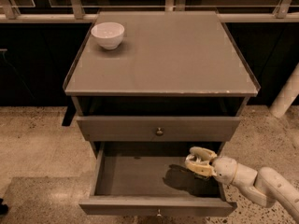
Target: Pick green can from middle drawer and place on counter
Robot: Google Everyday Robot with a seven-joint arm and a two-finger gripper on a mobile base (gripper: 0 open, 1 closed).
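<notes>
The middle drawer is pulled out, and its grey floor shows. My gripper hangs over the drawer's right side, a little above the floor, and casts a dark shadow below it and to its left. The pale arm reaches in from the lower right. The green can shows partly in the camera view; it is held in the gripper. The counter is the flat grey top of the cabinet, with small chips on its front edge.
A white bowl stands at the counter's back left corner. A second knobbed drawer front above the open drawer is shut. A railing runs behind the cabinet, and a white post stands at the right. The floor is speckled stone.
</notes>
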